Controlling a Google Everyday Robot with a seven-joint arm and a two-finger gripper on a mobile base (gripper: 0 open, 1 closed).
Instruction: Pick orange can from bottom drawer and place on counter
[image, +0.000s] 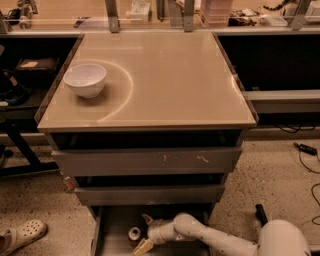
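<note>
The gripper (144, 233) sits at six o'clock in the view, over the bottom drawer (112, 240), with its two fingers (141, 247) standing apart. They are slim, tapering wedges in tan to yellowish tones, the lower one paler than the upper. Behind them comes a short off-white wrist cuff. The arm (210, 239) is a smooth, glossy cream-white tube that swells into a rounded joint (182, 223) near the wrist. Towards five o'clock it meets a large, rounded white dome (285, 241) with the same plain, shiny shell.
</note>
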